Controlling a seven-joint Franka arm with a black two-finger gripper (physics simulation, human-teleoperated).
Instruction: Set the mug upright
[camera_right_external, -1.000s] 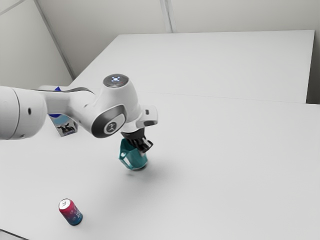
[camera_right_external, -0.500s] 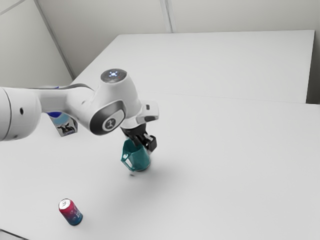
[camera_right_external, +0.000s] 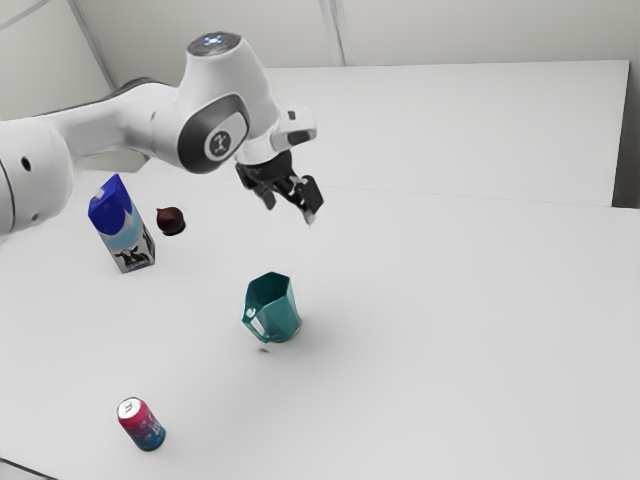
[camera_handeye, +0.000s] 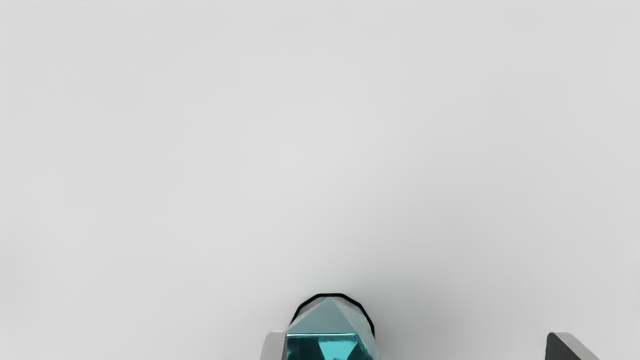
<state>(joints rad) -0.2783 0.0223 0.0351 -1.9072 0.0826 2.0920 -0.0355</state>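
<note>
High over the table is my gripper (camera_right_external: 293, 200), open and holding nothing, in the exterior view. Below it, apart from the fingers, the teal faceted mug (camera_right_external: 280, 318) stands upright on its base, its mouth facing up and its handle toward the exterior view's lower left. In the wrist view the gripper (camera_handeye: 416, 345) has its two fingertips wide apart. The mug (camera_handeye: 322, 320) appears there beside one fingertip, with part of its body cut off by the picture's edge.
On the white table (camera_right_external: 430, 330), a blue and white carton (camera_right_external: 123, 228) and a small dark red object (camera_right_external: 171, 220) stand toward the exterior view's left. A red and blue can (camera_right_external: 142, 425) is nearer the camera.
My hand has risen well off the mug, which it was at before. The mug, tilted at first, came upright and has stayed there. The dark red object has come into sight.
</note>
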